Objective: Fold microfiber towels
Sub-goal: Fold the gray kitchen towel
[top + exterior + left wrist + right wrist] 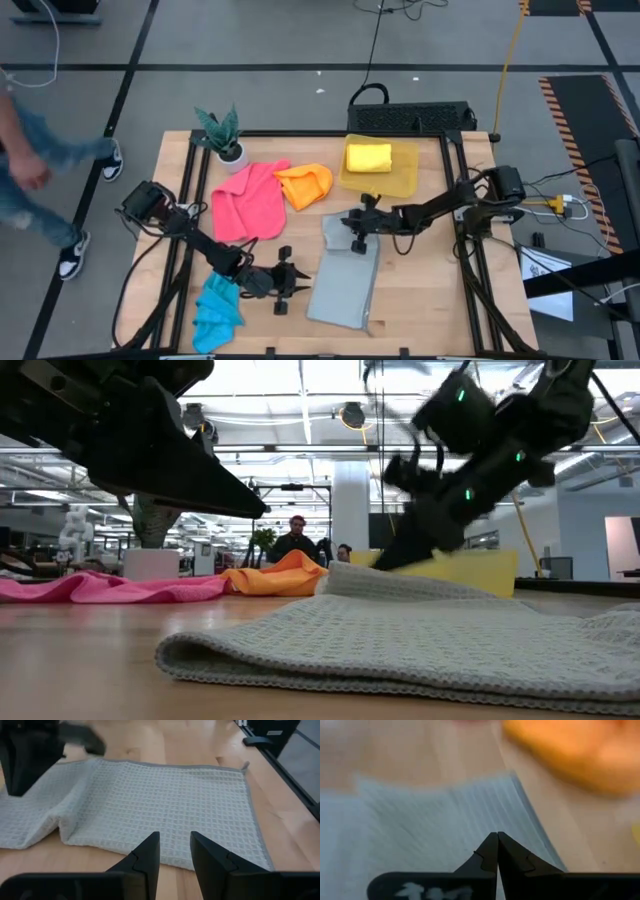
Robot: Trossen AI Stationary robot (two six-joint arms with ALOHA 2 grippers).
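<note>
Left arm runs from left edge of high view down toward lower centre, bent at elbow. Left gripper (288,287) sits low at bottom centre, fingers (145,857) parted with a narrow gap, nothing between them. Right arm reaches from right side toward centre, stretched nearly flat. Right gripper (357,232) at frame centre, fingers (490,851) pressed together, tips touching.

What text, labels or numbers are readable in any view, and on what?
None readable in any view.
White markings on the right tool, just above the grey towel: too blurred to read.
The towels, the yellow bin and the table carry no visible print.
</note>
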